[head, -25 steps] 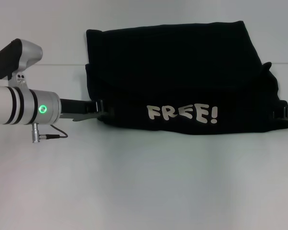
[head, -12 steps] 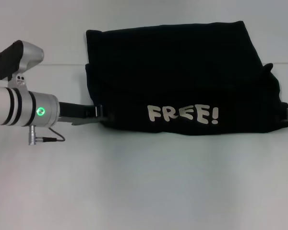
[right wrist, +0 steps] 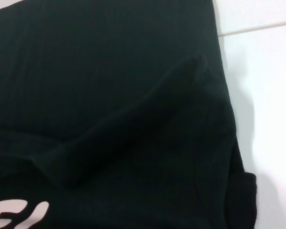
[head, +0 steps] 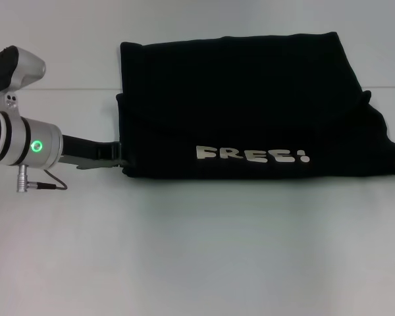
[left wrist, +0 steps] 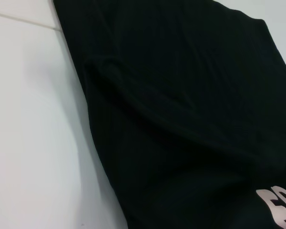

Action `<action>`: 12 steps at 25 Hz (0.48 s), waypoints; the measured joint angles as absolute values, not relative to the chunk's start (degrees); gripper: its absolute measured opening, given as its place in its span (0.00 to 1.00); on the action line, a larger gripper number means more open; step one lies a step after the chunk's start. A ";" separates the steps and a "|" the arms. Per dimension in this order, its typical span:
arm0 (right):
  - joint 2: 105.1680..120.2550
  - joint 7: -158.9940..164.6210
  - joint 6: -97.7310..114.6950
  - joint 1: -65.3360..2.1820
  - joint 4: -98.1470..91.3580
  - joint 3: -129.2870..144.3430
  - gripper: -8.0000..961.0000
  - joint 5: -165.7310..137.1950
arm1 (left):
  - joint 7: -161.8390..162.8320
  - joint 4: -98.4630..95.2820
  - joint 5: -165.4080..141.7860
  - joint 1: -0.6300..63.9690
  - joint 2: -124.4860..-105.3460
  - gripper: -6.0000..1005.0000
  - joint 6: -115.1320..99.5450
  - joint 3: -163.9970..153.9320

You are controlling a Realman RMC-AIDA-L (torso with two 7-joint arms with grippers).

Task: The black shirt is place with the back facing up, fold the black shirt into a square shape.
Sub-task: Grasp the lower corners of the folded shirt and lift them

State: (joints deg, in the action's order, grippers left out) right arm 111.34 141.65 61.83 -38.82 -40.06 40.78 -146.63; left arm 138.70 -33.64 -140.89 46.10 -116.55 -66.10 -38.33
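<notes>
Two arms are on this job, and from the head camera I can only really follow the left one. My left gripper (head: 118,155) reaches in low from the left and meets the near left corner of the black shirt (head: 250,99), its dark tip right at the cloth's edge. I cannot tell whether its fingers are apart or closed on the fabric, since black runs into black there. The right gripper barely shows at the shirt's far right edge, and I cannot make out its fingers either.

The black shirt lies across the white table (head: 197,250), towards the back, folded over on itself into a wide band. Its silver "FREE!" lettering (head: 252,155) sits along the near fold, squashed flat so only part of each letter shows. My left wrist camera fills with creased black cloth (left wrist: 181,119) beside bare table; the right wrist camera shows a raised ridge of cloth (right wrist: 133,124)
</notes>
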 joint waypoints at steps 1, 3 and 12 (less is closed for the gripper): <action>111.35 141.66 62.13 -38.93 -40.07 40.77 0.07 -146.62 | 138.54 -33.71 -140.90 46.11 -116.54 0.03 -66.53 -38.38; 111.32 141.91 63.69 -39.06 -40.12 40.78 0.07 -146.60 | 137.95 -33.90 -140.98 46.18 -116.53 0.03 -68.47 -38.47; 110.09 148.31 84.21 -34.35 -47.34 40.91 0.07 -147.15 | 137.11 -37.62 -143.72 45.66 -115.14 0.03 -88.08 -39.26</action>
State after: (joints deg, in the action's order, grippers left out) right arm 110.09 148.31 84.21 -34.35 -47.34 40.91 -147.15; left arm 137.10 -37.62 -143.72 45.65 -115.14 -88.08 -39.26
